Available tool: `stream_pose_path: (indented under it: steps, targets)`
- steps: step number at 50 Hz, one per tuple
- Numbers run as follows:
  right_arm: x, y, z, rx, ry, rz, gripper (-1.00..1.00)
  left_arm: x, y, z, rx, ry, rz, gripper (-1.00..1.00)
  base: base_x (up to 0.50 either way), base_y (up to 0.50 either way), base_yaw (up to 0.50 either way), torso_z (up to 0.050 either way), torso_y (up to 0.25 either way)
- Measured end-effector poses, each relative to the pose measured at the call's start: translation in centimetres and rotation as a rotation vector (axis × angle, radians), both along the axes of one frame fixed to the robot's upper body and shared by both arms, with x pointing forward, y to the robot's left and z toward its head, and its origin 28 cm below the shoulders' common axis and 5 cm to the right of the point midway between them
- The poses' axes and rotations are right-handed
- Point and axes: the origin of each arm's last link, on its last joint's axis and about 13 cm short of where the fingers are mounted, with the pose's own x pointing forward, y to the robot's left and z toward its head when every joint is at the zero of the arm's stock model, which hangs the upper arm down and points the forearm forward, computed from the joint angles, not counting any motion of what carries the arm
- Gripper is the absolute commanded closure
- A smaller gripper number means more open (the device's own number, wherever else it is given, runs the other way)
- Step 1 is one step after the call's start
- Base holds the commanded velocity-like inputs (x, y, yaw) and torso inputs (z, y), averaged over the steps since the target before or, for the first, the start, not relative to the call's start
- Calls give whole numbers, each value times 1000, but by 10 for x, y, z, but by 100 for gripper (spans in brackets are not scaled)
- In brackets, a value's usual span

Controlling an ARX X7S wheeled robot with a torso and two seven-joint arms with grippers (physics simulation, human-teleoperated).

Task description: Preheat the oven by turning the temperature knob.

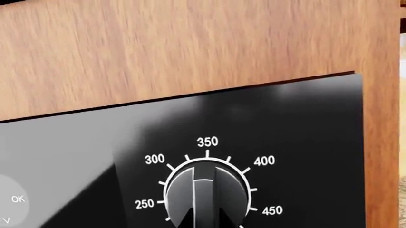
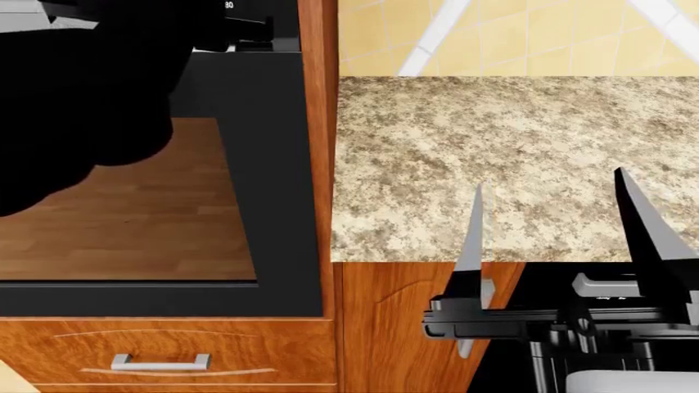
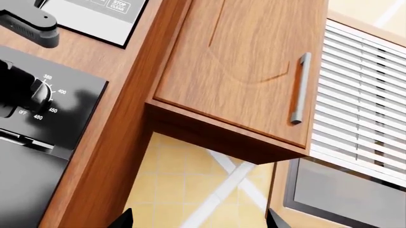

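Observation:
The black oven point(image 2: 278, 164) fills the left of the head view, and its glass window point(image 2: 131, 213) reflects a wood floor. In the left wrist view its control panel point(image 1: 304, 123) is close up. The grey temperature knob point(image 1: 204, 183) sits inside white markings from 250 to 450, with its ridge pointing at about 350. My left gripper point(image 1: 206, 221) has its dark fingertips point(image 1: 184, 220) pressed on both sides of the knob's ridge. The right wrist view shows the knob point(image 3: 42, 93) with the left gripper point(image 3: 16, 88) on it. My right gripper point(image 2: 548, 182) is open and empty over the counter edge.
A granite countertop point(image 2: 513, 139) lies right of the oven, against a tiled wall point(image 2: 525, 33). A wood drawer with a silver handle point(image 2: 160, 360) sits under the oven. A black appliance front with a short handle point(image 2: 604, 283) is below the counter. An upper cabinet point(image 3: 241, 61) and window blinds point(image 3: 362, 99) are above.

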Motion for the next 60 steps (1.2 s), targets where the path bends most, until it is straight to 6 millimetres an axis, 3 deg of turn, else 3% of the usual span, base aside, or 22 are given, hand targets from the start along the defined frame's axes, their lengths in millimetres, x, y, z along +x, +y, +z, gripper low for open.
stream_pose_path:
  steps: [60]
  targets:
    - [-1,1,0,-1,-6,-1,-100,4,7,-15,391,-85,106,100,0,0,0,0,0]
